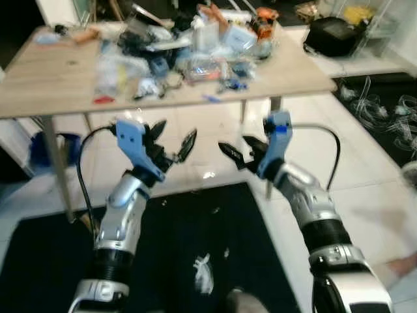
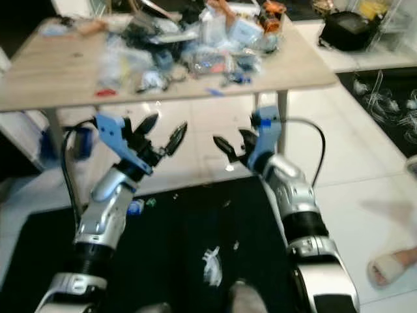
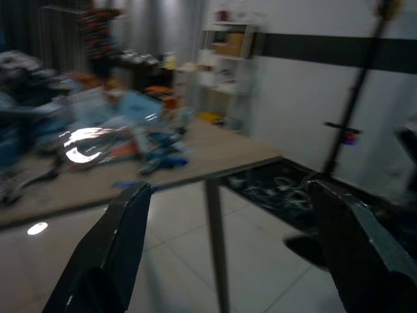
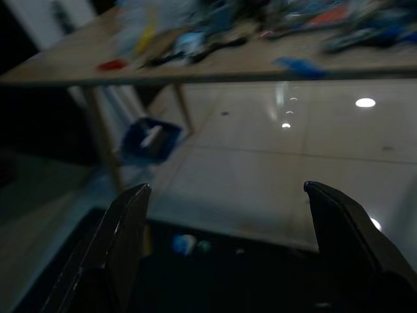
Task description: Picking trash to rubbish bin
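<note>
table clutter [image 1: 195,52] blurred, foot [image 2: 391,268] edge-cropped

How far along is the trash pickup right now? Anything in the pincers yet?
Nothing looks binned yet. The left pincer and right pincer are both open and empty, held up in front of the wooden table. Left to do: white scraps lie on the black mat, a small blue bit sits near its edge, and a clutter pile covers the table.

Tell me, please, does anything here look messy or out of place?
Yes. The wooden table carries a jumbled heap of packets and wrappers, and white crumpled scraps lie on the black mat below both open grippers.
</note>
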You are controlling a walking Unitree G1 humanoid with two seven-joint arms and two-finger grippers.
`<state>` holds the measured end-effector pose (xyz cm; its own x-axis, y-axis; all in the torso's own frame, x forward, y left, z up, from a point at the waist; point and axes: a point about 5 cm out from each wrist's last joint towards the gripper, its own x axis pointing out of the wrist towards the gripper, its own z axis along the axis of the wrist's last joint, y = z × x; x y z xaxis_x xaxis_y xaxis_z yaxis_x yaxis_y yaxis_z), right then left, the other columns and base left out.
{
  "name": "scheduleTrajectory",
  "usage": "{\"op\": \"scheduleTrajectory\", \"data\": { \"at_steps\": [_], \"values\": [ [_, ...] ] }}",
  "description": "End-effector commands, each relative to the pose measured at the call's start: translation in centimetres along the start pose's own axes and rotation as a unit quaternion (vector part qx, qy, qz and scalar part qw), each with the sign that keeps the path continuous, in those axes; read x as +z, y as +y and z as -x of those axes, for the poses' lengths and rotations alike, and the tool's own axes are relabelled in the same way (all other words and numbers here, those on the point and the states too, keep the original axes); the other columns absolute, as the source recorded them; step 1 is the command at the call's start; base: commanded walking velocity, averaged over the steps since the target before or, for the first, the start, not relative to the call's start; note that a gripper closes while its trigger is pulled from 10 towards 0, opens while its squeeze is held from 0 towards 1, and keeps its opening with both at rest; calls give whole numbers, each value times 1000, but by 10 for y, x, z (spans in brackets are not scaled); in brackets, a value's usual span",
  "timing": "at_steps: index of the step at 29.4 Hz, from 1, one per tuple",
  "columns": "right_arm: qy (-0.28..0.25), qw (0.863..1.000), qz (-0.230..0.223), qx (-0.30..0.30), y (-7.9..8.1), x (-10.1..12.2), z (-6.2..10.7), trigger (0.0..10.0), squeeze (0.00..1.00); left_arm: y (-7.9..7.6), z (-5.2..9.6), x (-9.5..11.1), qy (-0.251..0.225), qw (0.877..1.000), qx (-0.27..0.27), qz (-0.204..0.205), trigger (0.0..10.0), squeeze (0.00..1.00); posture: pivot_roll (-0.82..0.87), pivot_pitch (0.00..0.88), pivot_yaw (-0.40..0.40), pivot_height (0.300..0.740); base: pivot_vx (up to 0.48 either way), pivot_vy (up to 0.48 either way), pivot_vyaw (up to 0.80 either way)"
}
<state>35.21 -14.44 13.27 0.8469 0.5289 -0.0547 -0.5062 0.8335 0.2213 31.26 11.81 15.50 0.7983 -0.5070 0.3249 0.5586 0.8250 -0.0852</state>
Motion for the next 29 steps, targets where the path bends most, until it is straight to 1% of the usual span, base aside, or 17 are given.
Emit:
{"op": "scheduleTrajectory", "data": {
  "at_steps": [1, 29],
  "values": [
    [1, 1000, -1, 7, 5, 1, -4, 10000, 0, 4, 4, -1, 3, 1000, 9, -3, 10000, 0, -55, 0, -28, 740, 480, 0, 0],
    [10, 1000, 4, 4, 5, 0, -5, 10000, 0, 4, 5, -2, 3, 1000, 10, -2, 10000, 0, -56, 0, -26, 740, 478, 0, 0]
  ]
}}
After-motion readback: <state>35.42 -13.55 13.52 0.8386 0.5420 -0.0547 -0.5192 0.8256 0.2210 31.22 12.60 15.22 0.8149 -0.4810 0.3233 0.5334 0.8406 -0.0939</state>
